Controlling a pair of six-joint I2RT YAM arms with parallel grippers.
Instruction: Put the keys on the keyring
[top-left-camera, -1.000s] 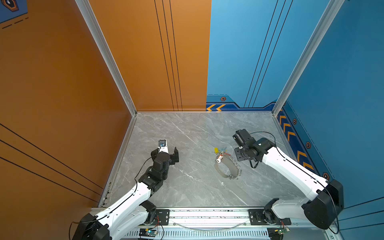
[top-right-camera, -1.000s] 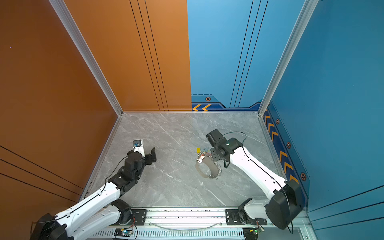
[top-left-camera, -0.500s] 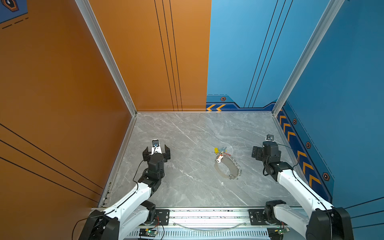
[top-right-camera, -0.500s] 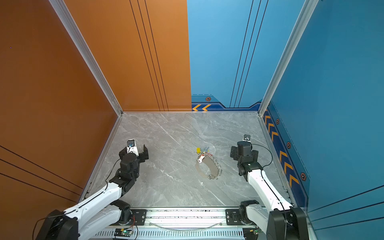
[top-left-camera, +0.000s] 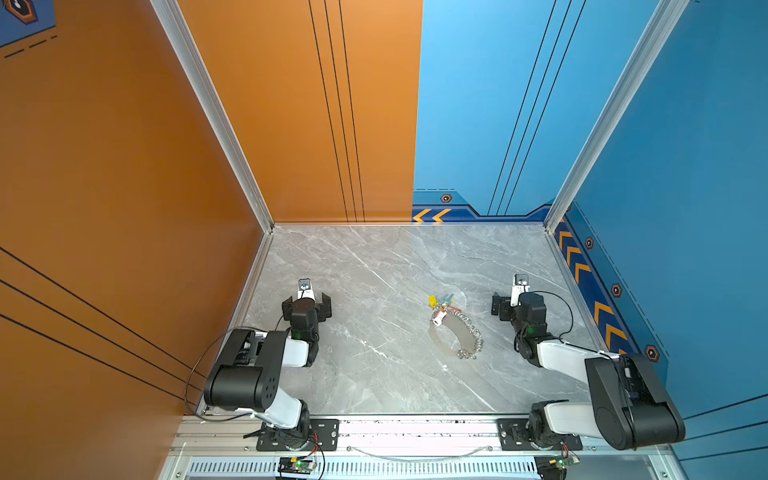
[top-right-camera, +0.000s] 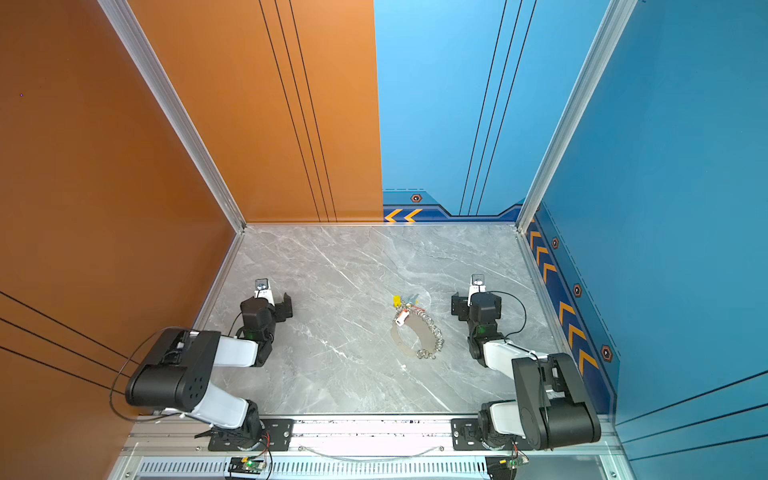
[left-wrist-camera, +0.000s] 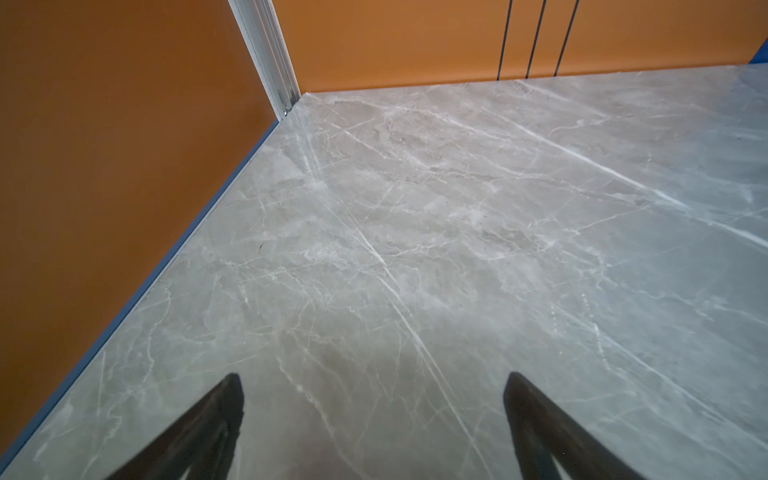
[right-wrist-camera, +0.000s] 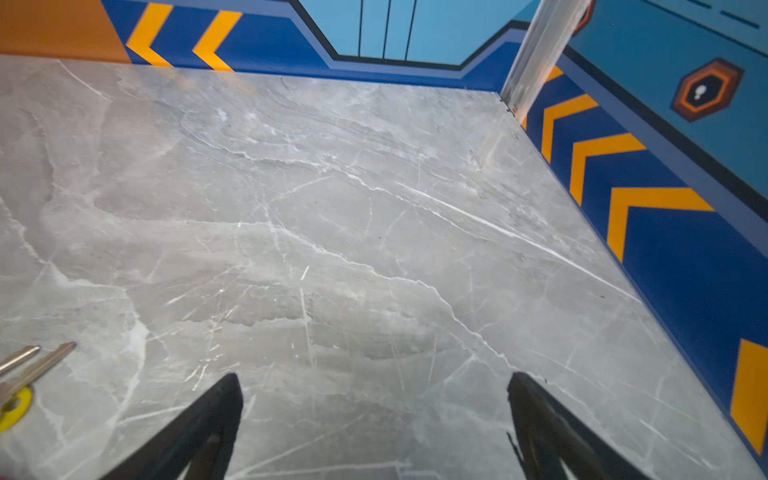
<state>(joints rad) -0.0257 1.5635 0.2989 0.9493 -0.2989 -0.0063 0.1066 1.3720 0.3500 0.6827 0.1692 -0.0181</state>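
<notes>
With both arms tucked near their bases, neither claw holds anything: left claw (top-left-camera: 306, 305) and right claw (top-left-camera: 518, 302) both gape wide over bare table (top-left-camera: 374, 270). Keys (top-left-camera: 441, 300) lie on the table between them, clearly nearer the right claw, off to its left; right wrist view catches them only at the frame edge. Blades point roughly toward the right arm, chain of rings (top-left-camera: 473, 334) trails toward the near edge. Right arm looks better placed to reach
</notes>
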